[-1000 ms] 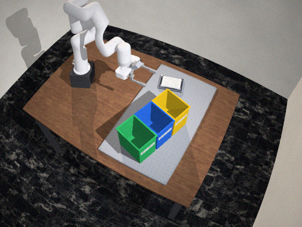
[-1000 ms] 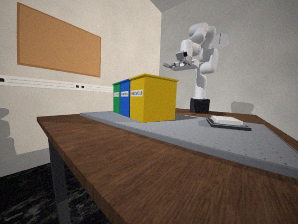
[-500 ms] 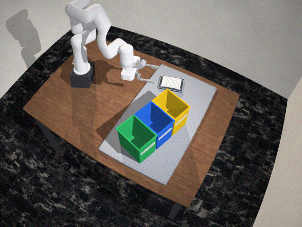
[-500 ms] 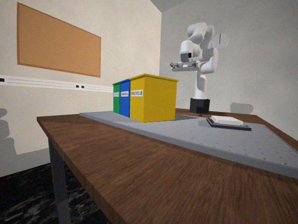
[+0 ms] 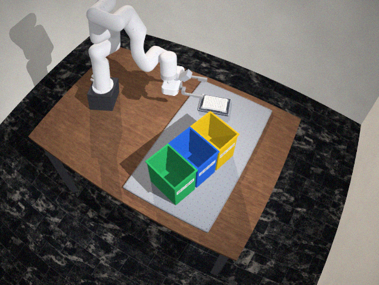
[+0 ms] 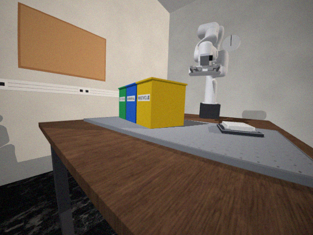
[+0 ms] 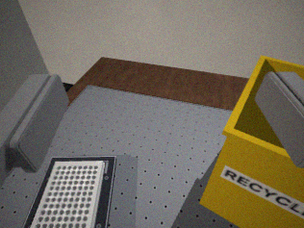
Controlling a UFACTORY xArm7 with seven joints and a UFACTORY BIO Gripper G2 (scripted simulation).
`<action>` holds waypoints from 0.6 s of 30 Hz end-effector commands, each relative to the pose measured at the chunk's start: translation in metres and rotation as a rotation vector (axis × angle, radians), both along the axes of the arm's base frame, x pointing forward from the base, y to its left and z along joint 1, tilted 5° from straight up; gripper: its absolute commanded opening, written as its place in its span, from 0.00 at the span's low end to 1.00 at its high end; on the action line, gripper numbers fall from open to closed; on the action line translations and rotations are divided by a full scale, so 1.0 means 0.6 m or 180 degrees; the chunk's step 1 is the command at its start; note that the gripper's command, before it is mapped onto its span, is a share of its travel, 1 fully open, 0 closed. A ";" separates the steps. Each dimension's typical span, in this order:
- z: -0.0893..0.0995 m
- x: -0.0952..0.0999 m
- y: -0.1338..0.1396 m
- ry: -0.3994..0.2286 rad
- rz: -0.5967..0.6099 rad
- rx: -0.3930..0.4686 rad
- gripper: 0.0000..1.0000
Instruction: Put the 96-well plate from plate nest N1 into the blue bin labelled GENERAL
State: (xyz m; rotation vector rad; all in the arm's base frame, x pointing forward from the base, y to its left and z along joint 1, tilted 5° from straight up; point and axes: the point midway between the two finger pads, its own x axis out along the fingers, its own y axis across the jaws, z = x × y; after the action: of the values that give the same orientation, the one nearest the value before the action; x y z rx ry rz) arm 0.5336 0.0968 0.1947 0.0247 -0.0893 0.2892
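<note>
The job looks to be at the approach, before any grasp: the well plate [image 5: 215,103] [image 6: 238,126] [image 7: 67,193] sits in its dark nest [image 5: 200,107] [image 6: 241,133] [image 7: 110,186], and the next move calls for bringing the end effector [image 5: 204,87] [image 6: 204,68] [image 7: 161,114] over it, turned to suit its sides, and then down. Going left to right in the top view, with the yellow bin [image 5: 228,145] [image 6: 167,103] [image 7: 250,177] as landmark, the arm [image 5: 137,46] [image 6: 206,47] comes first, its base well apart from that bin on the table's [image 5: 137,116] [image 6: 164,182] [image 7: 159,86] far side, its links arched high and bent down at the wrist. The green bin [image 5: 185,189] [image 6: 122,103] stands farthest along the row from the yellow one, upright. Between them is the blue bin [image 5: 205,173] [image 6: 131,103], the target, also upright and right beside the yellow. The end effector reaches out level rather than downward, above the table and higher than the yellow bin's rim as far as the poor side view lets me judge; its fingers are spread with nothing between them. The nest and plate lie near the yellow bin, on the side away from the blue.

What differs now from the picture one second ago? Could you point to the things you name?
The grey two-finger gripper [image 5: 203,87] [image 6: 205,68] [image 7: 161,121] turned and moved rightward in both outside views, empty. Unchanged: the white 96-well plate [image 5: 215,103] [image 6: 237,126] [image 7: 69,196] in its dark nest [image 5: 214,112] [image 6: 242,133] [image 7: 110,184], and the upright yellow [image 5: 224,159] [image 6: 168,103] [image 7: 216,177], blue [image 5: 200,181] [image 6: 131,111] and green [image 5: 162,179] [image 6: 122,108] bins.
</note>
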 end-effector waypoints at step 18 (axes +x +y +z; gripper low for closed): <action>-0.027 0.033 0.154 -0.0016 -0.0003 -0.0006 0.37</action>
State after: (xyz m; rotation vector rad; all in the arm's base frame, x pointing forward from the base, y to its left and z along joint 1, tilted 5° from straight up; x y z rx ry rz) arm 0.5479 0.1736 0.1798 0.0258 -0.0882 0.2900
